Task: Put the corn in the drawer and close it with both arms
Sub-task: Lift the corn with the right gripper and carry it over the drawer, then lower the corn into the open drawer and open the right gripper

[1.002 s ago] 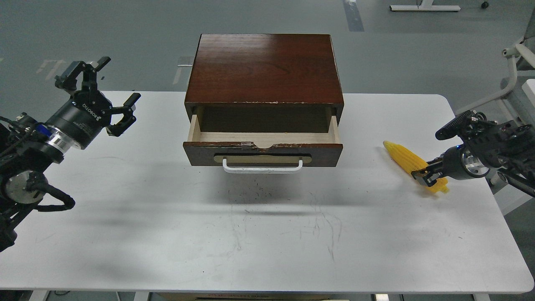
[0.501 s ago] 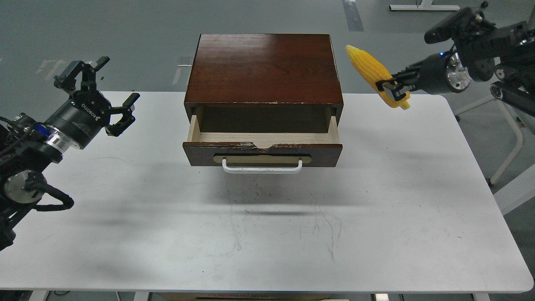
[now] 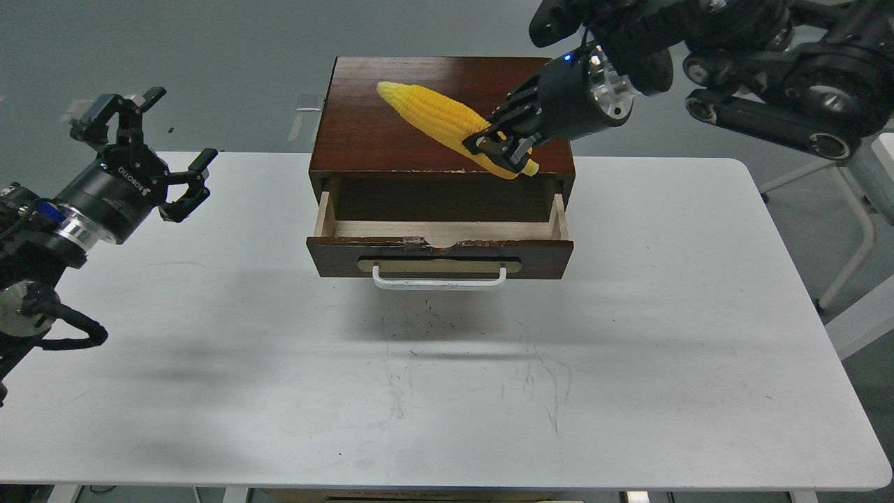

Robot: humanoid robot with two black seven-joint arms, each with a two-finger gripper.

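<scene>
A: Corn (image 3: 436, 126) sits clamped at its thick end in the right hand (image 3: 504, 148), above the cabinet top, twelve o'clock of the open drawer (image 3: 440, 241).

B: Risk: released here, it probably misses the drawer. Left hand (image 3: 150, 150) waits at nine o'clock, fingers apart.

Right gripper (image 3: 504, 143) clamps the corn (image 3: 447, 124) by its thick end, upper centre, tip pointing upper left. Below it the drawer (image 3: 440, 244) stands pulled out. Left gripper (image 3: 167, 140) hangs spread at far left.

Yellow corn (image 3: 440, 119) held tilted above cabinet top, tip pointing left; drawer (image 3: 440, 244) below pulled open, interior bare.
</scene>
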